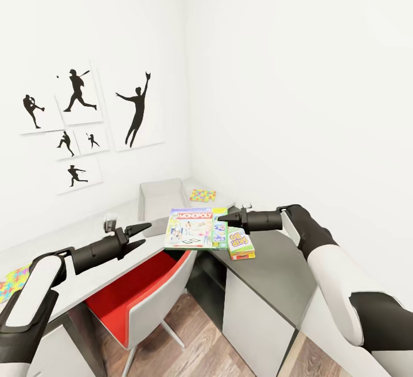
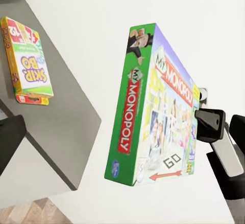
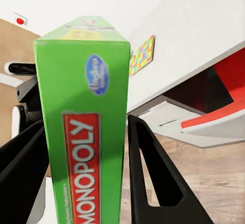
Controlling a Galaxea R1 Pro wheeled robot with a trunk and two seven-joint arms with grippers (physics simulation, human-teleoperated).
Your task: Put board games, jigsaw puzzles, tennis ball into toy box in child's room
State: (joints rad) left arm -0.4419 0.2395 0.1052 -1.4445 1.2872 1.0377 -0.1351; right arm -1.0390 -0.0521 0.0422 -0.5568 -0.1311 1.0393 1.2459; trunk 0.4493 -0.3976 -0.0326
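The right gripper (image 1: 225, 217) was clamped on the green edge of one Monopoly box (image 1: 195, 229), held in the air above the desk's corner. It looked light, stiff and smooth-sided, so best pinched across its thin depth. The left gripper (image 1: 140, 236) hung open and empty. One Skip-Bo box (image 1: 241, 243) lay on the dark cabinet (image 1: 275, 273); beyond sat one toy box (image 1: 160, 196) and one jigsaw puzzle (image 1: 202, 195); another jigsaw (image 1: 12, 281) lay nearer.

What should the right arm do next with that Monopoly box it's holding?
Probably carry it forward and to the left, toward the toy box. The right tool grips the Monopoly box by its edge, in the air above the chair, and the grey bin sits just beyond on the table by the wall.
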